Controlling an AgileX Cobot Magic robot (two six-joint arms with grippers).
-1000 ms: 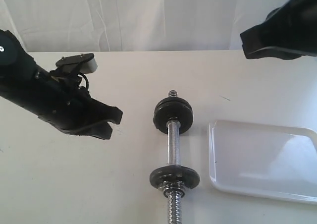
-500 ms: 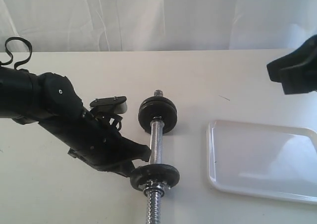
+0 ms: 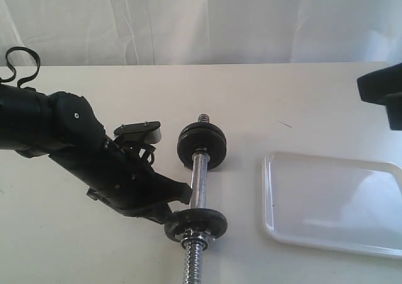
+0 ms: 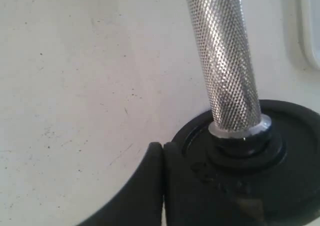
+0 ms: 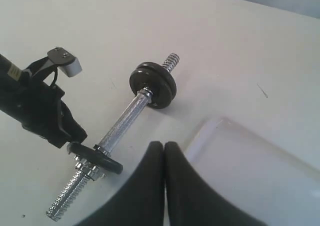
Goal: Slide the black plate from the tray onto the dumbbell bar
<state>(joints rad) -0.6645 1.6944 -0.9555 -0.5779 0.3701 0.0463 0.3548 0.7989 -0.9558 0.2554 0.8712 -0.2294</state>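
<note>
Two claws, both pinched shut: left claw presses the black plate at lower centre, probably seating it along the dumbbell bar; right claw hangs near the tray.

The right fingers press together; the dumbbell bar lies near the tray.

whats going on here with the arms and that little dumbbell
The left gripper, shut, sits right against the rim of the black plate nearer the camera, which is already on the dumbbell bar. A second plate sits further along. The right gripper, also shut, hangs in the air by the tray, where no plate shows.
</note>
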